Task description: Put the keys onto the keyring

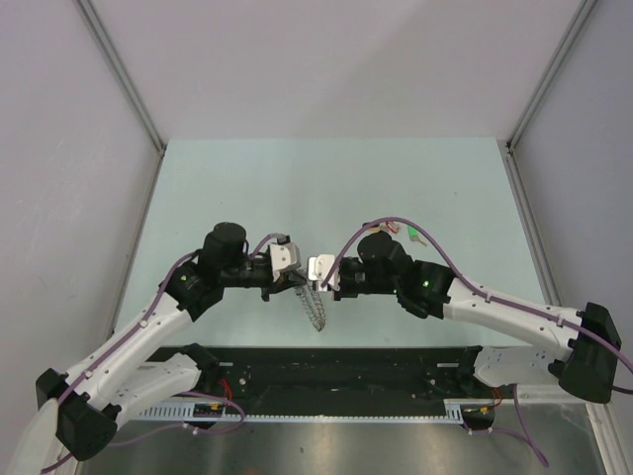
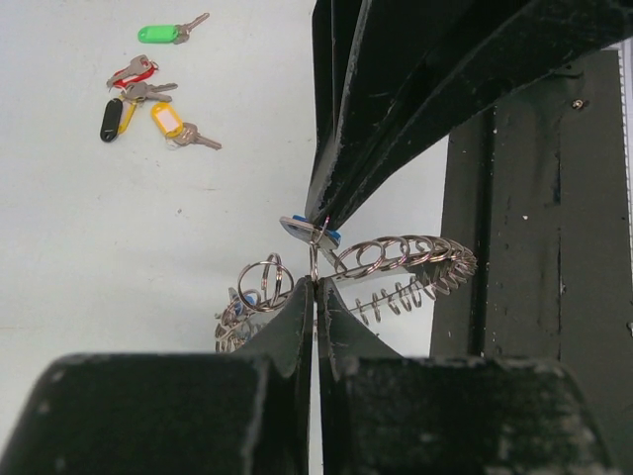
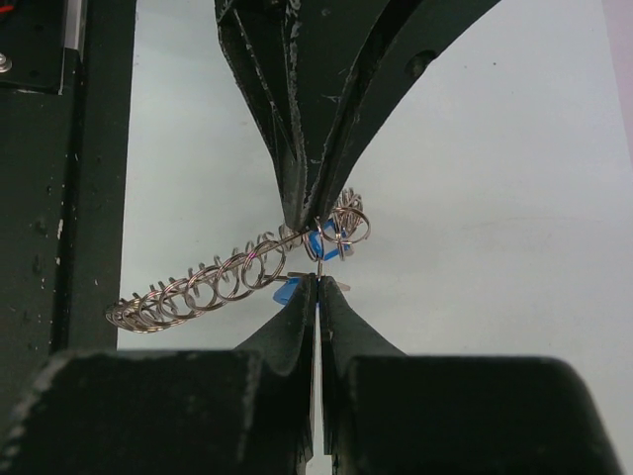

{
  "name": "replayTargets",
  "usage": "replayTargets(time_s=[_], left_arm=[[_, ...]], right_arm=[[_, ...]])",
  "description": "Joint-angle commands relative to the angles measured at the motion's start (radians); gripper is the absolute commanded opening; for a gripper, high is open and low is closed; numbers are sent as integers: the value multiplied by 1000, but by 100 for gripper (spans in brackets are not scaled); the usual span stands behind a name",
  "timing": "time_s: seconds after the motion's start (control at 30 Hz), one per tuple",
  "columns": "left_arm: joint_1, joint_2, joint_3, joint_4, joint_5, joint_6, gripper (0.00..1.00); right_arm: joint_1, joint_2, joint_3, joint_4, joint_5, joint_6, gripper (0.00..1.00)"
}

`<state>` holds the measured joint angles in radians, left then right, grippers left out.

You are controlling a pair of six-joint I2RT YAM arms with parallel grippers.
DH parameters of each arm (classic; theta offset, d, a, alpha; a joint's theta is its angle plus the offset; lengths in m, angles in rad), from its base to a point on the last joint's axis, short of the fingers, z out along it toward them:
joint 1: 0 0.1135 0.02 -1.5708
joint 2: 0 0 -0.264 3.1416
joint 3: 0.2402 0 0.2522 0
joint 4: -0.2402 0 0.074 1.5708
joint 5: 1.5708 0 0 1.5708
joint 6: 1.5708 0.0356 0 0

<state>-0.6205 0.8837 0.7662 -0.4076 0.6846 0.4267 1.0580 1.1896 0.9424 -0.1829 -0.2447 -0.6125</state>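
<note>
Your two arms meet tip to tip above the middle of the table [image 1: 247, 178]. Your left gripper [image 2: 316, 289] has its jaws pressed together on one wire loop of the ring [image 2: 396, 262]. The ring is lifted off the table and hangs from that pinch. In the top view it trails from the fingertips toward the arm bases, and in the wrist views its coils stretch out to one side in a sagging line.

Your right gripper [image 3: 317, 285] is also clamped tight, pinching a blue key [image 3: 286, 293]. The blue head shows just beside the fingertips and a sliver of metal pokes out on the other side. The key sits right against the ring's loops, just where the left fingertips hold them. You cannot tell from these views whether it is threaded onto a loop or only touching.

Another blue key is already on the ring. The other keys lie on the table, well away from it and behind your right wrist. The green key [image 2: 156, 34] lies alone. The red key [image 2: 132, 72], black key [image 2: 110, 120] and yellow key [image 2: 165, 120] are bunched close together near it.
</note>
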Motion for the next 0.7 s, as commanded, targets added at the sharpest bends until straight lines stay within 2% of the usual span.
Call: replayTargets(time_s=[0.0, 0.4, 0.67], left_arm=[[-10, -8, 21, 96, 96, 12, 0], [-15, 4, 21, 107, 110, -2, 0], [-21, -8, 4, 170, 64, -72, 0]], right_arm=[[10, 19, 21, 23, -74, -12, 0], [10, 21, 21, 52, -54, 14, 0], [13, 16, 21, 65, -36, 28, 0]])
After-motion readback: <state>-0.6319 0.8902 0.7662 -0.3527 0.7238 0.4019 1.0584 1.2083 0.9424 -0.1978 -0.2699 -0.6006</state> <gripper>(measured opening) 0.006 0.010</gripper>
